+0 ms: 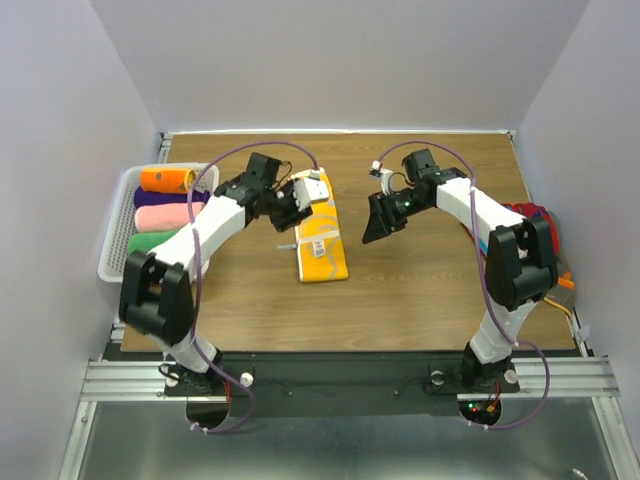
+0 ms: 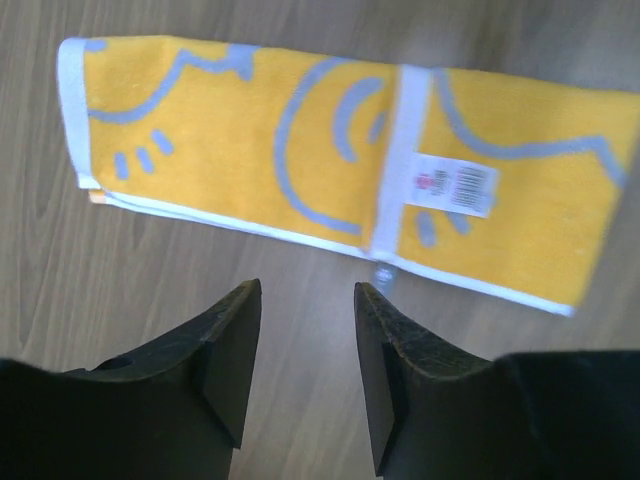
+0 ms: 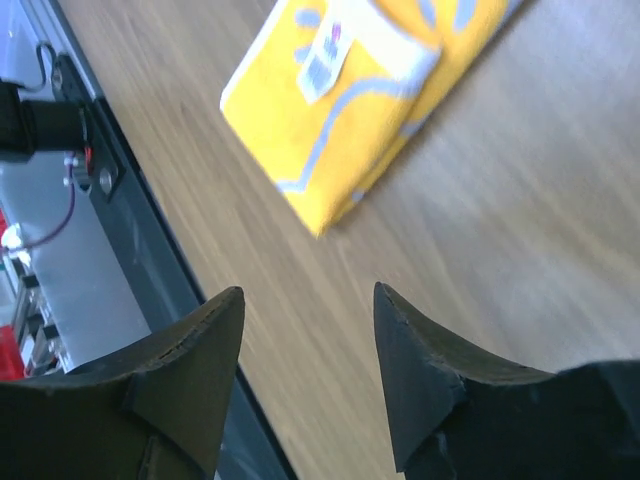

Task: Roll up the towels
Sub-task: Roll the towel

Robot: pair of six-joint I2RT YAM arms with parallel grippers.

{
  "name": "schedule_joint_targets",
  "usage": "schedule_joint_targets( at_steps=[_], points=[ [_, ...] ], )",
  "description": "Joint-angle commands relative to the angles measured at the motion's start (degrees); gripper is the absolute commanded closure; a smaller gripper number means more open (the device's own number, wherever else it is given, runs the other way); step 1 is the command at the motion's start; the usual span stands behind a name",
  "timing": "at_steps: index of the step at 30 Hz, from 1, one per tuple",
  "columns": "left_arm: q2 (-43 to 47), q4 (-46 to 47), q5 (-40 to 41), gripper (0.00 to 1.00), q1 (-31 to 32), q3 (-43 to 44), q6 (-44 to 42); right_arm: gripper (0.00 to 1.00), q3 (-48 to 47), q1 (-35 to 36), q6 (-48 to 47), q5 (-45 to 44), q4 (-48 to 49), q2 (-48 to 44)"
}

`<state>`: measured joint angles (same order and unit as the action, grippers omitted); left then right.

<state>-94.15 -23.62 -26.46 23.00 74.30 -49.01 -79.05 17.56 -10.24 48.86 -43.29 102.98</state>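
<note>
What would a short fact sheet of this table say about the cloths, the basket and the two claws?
Centre: yellow folded cloth towel with blue lines, flat on the brown wooden table, unrolled
In basket: orange roll, purple roll, pink roll, green roll, inside the white slatted plastic basket
Right edge: red cloth pile, partly behind the right arm
Left gripper: open, empty
Right gripper: open, empty

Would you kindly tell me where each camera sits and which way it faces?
Top external: above and behind, looking down on the table; left arm and right arm show whole.
Left wrist: on the left arm, facing down past the open left gripper at the yellow towel.
Right wrist: on the right arm, facing past the open right gripper at the towel's end and table edge.
Shared: all three show the yellow towel.
</note>
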Motion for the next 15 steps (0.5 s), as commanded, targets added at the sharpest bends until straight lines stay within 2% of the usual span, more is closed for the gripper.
schedule_joint_targets(
  at_steps=[1, 2, 3, 4, 5, 6, 7, 8, 15],
  points=[
    [13.9, 2.2, 0.6, 0.45, 6.8, -11.4, 1.6, 0.42, -6.0, 1.8, 2.9, 1.4, 4.3, 3.5],
    [15.8, 3.4, 3.1, 0.39, 10.5, -14.2, 1.8, 0.43, -7.6, 3.3, 3.8, 1.5, 4.8, 5.5],
    [17.7, 4.6, 4.8, 0.38, 12.7, -16.8, 2.5, 0.44, -8.2, 4.1, 4.2, 1.5, 5.8, 6.3],
    [21.0, 7.4, 7.6, 0.30, 17.2, -21.8, 2.8, 0.44, -8.7, 5.6, 5.5, 1.4, 6.5, 8.0],
    [22.2, 8.7, 9.2, 0.30, 17.2, -23.8, 3.0, 0.44, -9.0, 6.2, 6.2, 1.7, 7.2, 8.0],
    [22.9, 10.0, 11.1, 0.30, 21.3, -25.5, 4.8, 0.45, -9.4, 6.7, 6.8, 1.9, 8.7, 10.0],
    [23.0, 11.9, 12.9, 0.29, 22.9, -27.6, 5.6, 0.45, -9.5, 7.1, 7.2, 1.9, 9.4, 10.9],
    [22.4, 12.1, 14.6, 0.29, 23.8, -27.9, 6.4, 0.45, -9.7, 7.8, 7.9, 1.5, 10.1, 11.8],
    [21.5, 13.2, 12.0, 0.29, 25.2, -29.1, 7.8, 0.42, -16.6, 9.2, 8.0, -1.1, 13.4, 18.7]
  ],
)
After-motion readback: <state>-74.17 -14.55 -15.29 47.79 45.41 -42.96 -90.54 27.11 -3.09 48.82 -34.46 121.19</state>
